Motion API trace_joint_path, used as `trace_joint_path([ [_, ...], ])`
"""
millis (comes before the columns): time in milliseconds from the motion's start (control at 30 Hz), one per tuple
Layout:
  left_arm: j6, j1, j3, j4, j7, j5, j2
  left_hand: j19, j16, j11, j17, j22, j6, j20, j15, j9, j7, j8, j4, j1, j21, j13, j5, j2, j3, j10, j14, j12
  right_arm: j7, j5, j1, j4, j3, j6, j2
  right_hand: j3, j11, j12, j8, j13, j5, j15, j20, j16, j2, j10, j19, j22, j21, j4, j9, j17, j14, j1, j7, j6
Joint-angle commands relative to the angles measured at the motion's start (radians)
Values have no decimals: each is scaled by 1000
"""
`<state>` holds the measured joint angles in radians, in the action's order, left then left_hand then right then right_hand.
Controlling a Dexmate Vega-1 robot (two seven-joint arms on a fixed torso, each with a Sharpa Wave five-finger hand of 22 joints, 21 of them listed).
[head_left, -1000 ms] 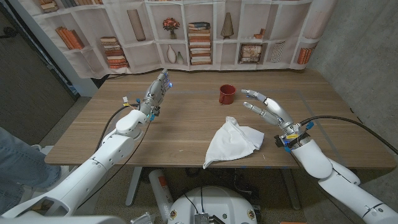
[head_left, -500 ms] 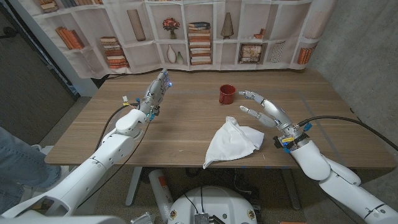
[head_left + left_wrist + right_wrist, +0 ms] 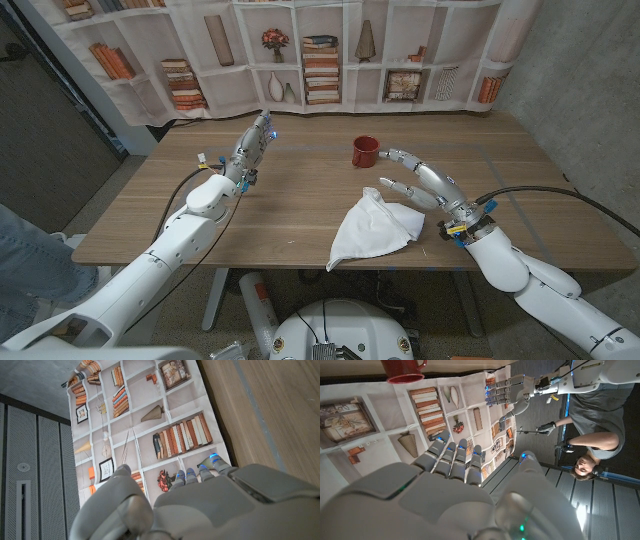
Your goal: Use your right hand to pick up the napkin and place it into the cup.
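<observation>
The napkin (image 3: 375,228) lies crumpled on the bench (image 3: 290,215), its long axis running from the near edge up toward the red cup (image 3: 364,151). The right hand (image 3: 428,182) hovers at its far right corner, fingers (image 3: 398,185) apart and empty. The left hand (image 3: 250,148) stands well apart, fingers straight, holding nothing.

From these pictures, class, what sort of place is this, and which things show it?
Probably a robot test lab staged as a living room: the bookshelf backdrop is a printed sheet, cables run along the robot arms, and a wooden table holds only a red cup and napkin.
</observation>
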<state>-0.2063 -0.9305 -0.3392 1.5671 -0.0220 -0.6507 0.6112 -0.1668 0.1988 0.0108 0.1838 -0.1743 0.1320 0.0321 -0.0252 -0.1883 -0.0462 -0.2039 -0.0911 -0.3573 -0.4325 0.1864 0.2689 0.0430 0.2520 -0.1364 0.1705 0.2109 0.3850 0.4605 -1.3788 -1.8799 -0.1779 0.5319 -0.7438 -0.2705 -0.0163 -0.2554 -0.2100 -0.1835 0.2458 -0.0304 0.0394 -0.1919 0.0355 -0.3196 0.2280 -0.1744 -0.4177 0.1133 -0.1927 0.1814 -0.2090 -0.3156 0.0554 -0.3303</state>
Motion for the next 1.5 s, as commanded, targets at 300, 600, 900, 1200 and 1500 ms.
trace_joint_path([
  [300, 7, 5, 1, 11, -2, 5, 8, -108, -4, -4, 1, -4, 0, 41, -7, -2, 1, 3, -1, -2, 5, 2, -6, -8, -5, 3, 4, -4, 43, 95, -5, -56, -29, -93, -59, -4, 3, 6, 5, -4, 6, -6, 33, 1, 0, -6, 14, -2, 5, 10, -5, 2, -4, -11, 10, 4],
  [600, 10, 0, 8, 22, -6, 6, 16, -108, -4, 2, 1, -4, 1, 38, -10, -2, -1, 4, 0, -2, 9, 2, -6, -9, -7, 2, 3, -4, 56, 121, 2, -68, -49, -129, -78, -3, -1, 8, 6, -4, 8, -8, 33, 0, 1, -6, 16, -2, 9, 11, -5, 2, -6, -14, 11, 6],
  [900, 7, 4, 4, 12, 0, 4, 11, -108, -5, 2, 1, -4, 1, 36, -11, -2, -1, 4, 0, -3, 13, 2, -7, -10, -8, 2, 5, -5, 65, 173, -10, -107, -58, -196, -108, -6, 3, 10, 8, -4, 10, -8, 33, 1, -2, -4, 18, -2, 13, 14, -5, 2, -5, -19, 16, 10],
  [1200, 5, 4, 1, 9, -2, 6, 7, -107, -5, 1, 1, -4, -1, 36, -11, -2, -1, 4, 0, -4, 16, 2, -7, -12, -9, 2, 6, -5, 85, 232, -31, -139, -66, -263, -137, -7, 4, 12, 8, -4, 12, -8, 22, 1, -3, -4, 26, -2, 16, 16, -6, 2, -6, -25, 17, 11],
  [1500, 4, -4, 7, 16, -3, 3, 12, -106, -5, 1, 1, -4, -3, 35, -9, -2, -2, 3, 1, -5, 19, 2, -8, -13, -10, 1, 6, -5, 76, 239, -34, -160, -85, -309, -163, -7, -13, 14, 9, -5, 15, -5, 17, 0, 1, -6, 36, -2, 20, 20, -6, 2, -9, -31, 17, 14],
])
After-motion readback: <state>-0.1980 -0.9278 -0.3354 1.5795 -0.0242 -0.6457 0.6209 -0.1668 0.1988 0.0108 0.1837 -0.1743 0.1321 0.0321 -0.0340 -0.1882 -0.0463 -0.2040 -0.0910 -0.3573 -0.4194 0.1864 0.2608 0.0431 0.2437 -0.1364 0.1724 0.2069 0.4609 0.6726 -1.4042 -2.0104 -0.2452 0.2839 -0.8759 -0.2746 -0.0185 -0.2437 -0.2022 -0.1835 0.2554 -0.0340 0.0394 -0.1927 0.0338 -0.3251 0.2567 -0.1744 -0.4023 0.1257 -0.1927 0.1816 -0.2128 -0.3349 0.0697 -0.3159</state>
